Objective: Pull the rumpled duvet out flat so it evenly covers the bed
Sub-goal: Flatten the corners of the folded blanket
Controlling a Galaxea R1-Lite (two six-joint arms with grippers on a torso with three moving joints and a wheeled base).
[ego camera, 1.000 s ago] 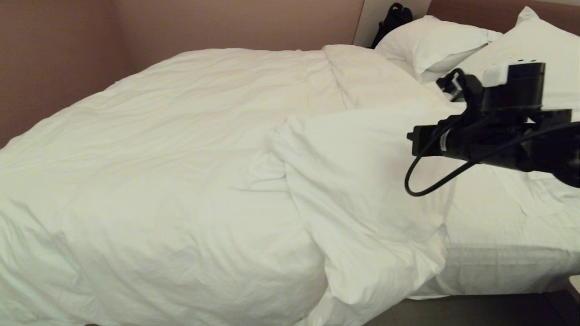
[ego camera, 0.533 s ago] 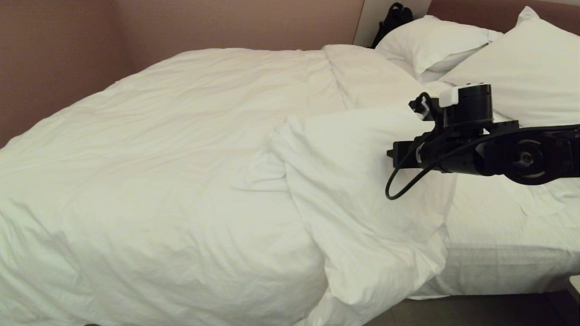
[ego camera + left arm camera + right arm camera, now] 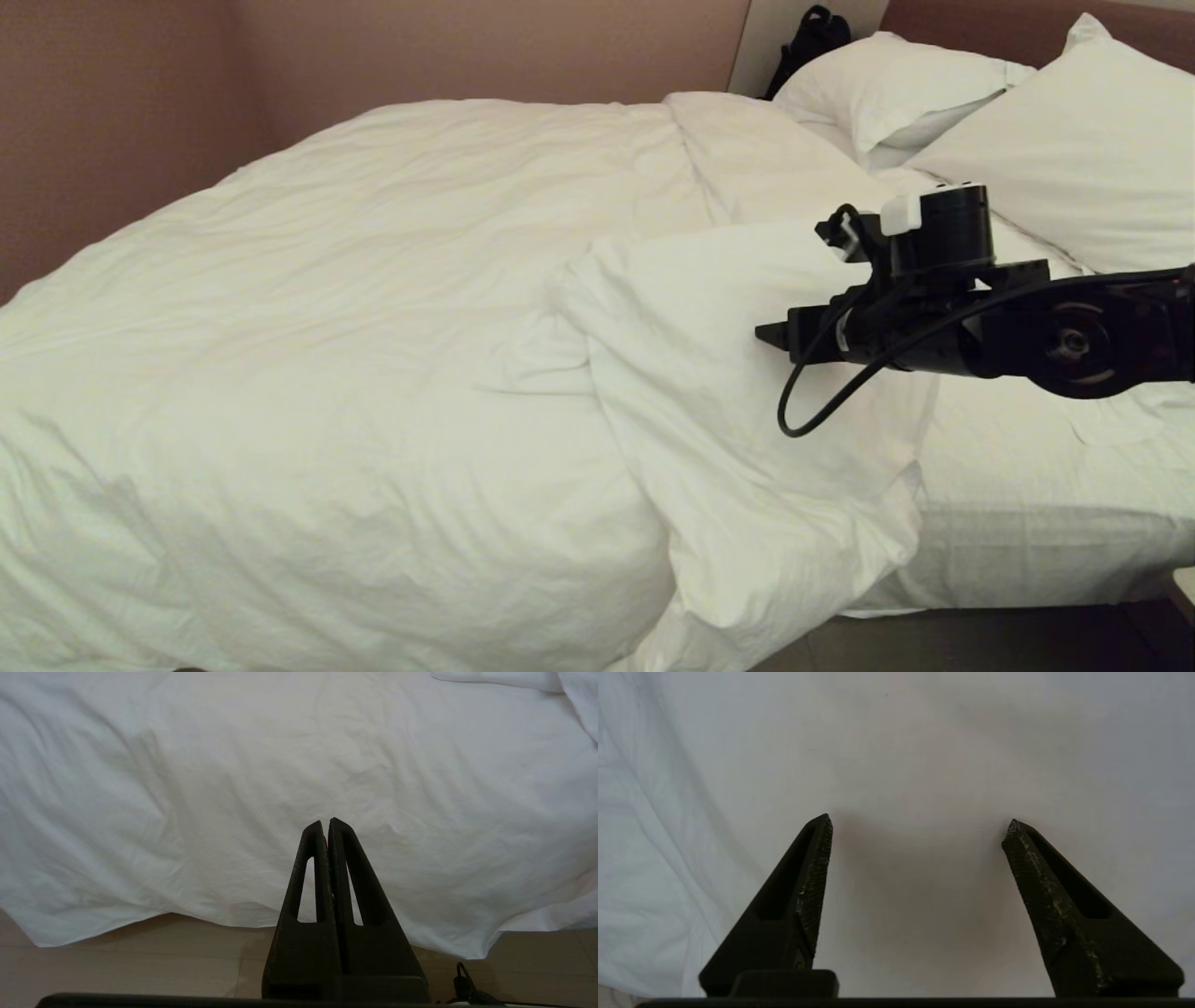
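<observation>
Duvet (image 3: 373, 355) spread over most of the bed (image 3: 1027, 560), long axis running from the near left foot toward the pillows (image 3: 1074, 159) at far right. Rumpled, with its near right corner folded back on itself in a thick flap, leaving bare sheet (image 3: 1036, 467) showing beside it. Hanging over the bed's near edge down toward the floor (image 3: 140, 956) in the left wrist view. No labels or writing readable anywhere. Right pincer (image 3: 770, 336) hovering over the folded flap, pointing left, fingers (image 3: 808, 891) spread wide and released, gripping nothing. Left pincer (image 3: 325, 823) parked low before the hanging edge, clenched on nothing. Dark bag (image 3: 808, 37) behind the pillows, against the wall.
</observation>
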